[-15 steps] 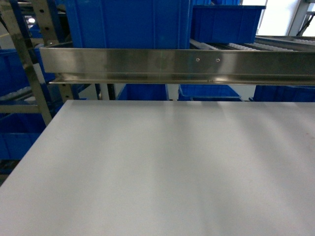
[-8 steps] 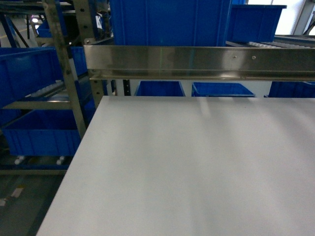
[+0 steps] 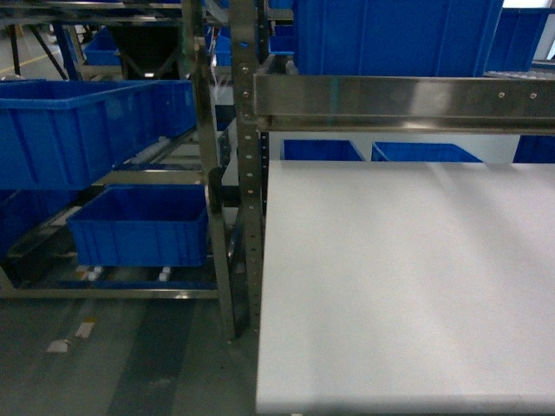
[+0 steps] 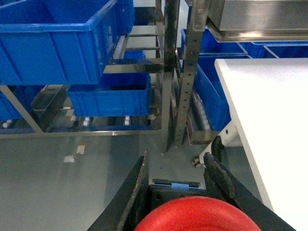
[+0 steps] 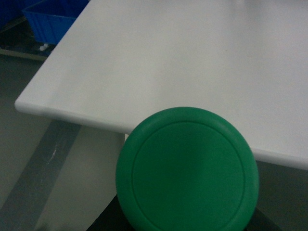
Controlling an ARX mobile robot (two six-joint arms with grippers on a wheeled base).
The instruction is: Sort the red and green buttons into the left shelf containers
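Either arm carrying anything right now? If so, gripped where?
Left tool carries the red button; right wrist view is filled by the green button. Only the caps show; the contact points lie below them, hidden, so the place of hold cannot be told.

A white bench (image 3: 408, 286) fills the right of the head view, its flat top bare and matte, its left edge running straight down toward the camera. Just beside that edge stands a metal shelf rack (image 3: 221, 173) with perforated steel posts. On the rack's upper level sits a large blue bin (image 3: 82, 126); on the level below rests a smaller blue bin (image 3: 139, 227), near the posts. Behind the bench a steel rail (image 3: 408, 100) crosses the view, with a further blue bin (image 3: 395, 35) standing above it and two more (image 3: 321, 149) showing below it. The grey floor (image 3: 121, 355) under the rack carries a few small pale scraps (image 3: 71, 338).
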